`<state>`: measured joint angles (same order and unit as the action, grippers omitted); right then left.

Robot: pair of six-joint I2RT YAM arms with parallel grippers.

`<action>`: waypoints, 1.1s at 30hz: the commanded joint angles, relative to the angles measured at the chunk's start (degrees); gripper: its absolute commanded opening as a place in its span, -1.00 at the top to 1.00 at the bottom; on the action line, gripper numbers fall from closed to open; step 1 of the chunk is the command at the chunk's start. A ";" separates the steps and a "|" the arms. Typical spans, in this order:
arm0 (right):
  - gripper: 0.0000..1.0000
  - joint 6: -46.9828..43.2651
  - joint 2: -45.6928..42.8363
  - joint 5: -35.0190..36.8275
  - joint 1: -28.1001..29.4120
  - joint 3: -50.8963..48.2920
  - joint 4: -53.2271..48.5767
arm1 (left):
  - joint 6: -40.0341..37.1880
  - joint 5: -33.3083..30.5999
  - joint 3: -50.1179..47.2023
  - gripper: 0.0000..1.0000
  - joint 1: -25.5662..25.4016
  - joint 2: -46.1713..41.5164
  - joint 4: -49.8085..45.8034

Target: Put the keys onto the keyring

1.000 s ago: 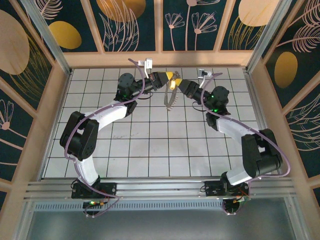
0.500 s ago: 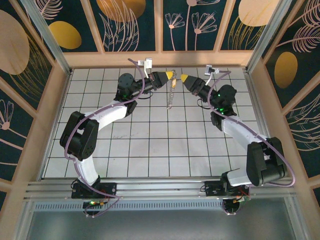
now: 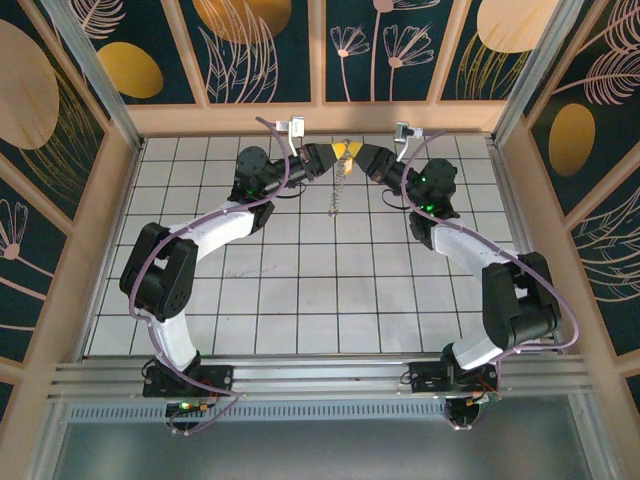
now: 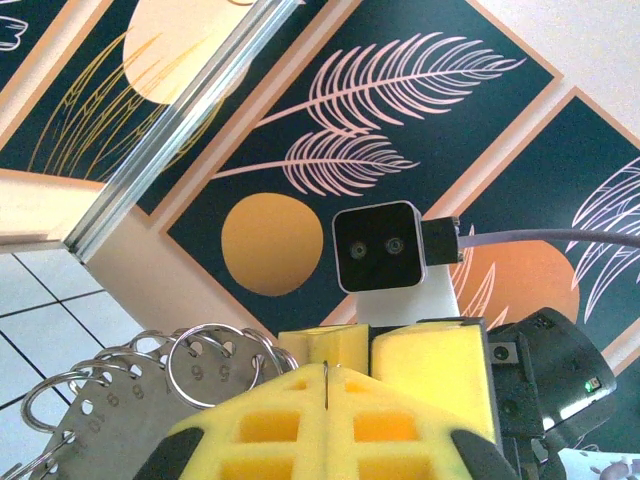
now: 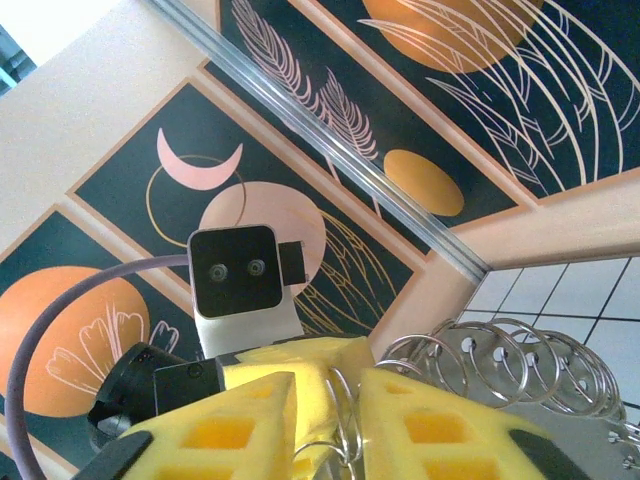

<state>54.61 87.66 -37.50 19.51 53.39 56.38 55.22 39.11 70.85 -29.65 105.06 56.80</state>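
Fingers (image 4: 420, 400) of yellow foam on the left gripper (image 3: 341, 150) are pressed flat together, with a hair-thin silver wire rising from their seam. That gripper reads as clamped on a strand of the keyring (image 4: 213, 345). On the right gripper (image 3: 360, 153) the yellow fingers (image 5: 440, 400) stand a narrow slot apart with a wire loop (image 5: 345, 430) lying in the slot. Whether they pinch it or merely straddle it cannot be told.

Largest in view, the white tiled table (image 3: 300, 290) stretches forward from the pale wooden back rail (image 3: 200, 120). The left arm (image 3: 215, 230) and the right arm (image 3: 470, 260), both white and black, reach across the table. The two grippers meet tip to tip just in front of the rail, near its middle, and sit raised off the tiles. This is likely so the metalwork hangs free and each wrist camera gets a close look at it.

The keyring, a cluster of silver wire split rings, sits at the fingertips. It is threaded through punched holes in a flat grey metal strip (image 4: 105, 420) stamped with numerals. From above, strip and rings show as a thin hanging bundle (image 3: 339, 188) below the grippers, in front of the rail. Holding one strand firmly on the left probably steadies the ring so the right can work a coil open. A separate small key with a tag cannot be made out.
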 commanded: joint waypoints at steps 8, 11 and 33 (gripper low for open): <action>0.67 0.59 1.10 -0.20 0.72 1.58 2.98 | 0.34 0.05 0.78 1.00 -0.14 -0.91 3.28; 0.64 0.68 1.40 -0.21 0.87 1.71 3.18 | 0.37 0.06 0.70 1.00 -0.13 -0.91 3.32; 1.00 0.02 3.85 -2.65 -0.50 3.62 2.17 | -0.51 -2.12 0.71 1.00 0.52 -1.29 0.60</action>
<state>54.96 90.24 -38.15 19.57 54.61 57.63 55.24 37.41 70.85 -29.54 105.06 56.18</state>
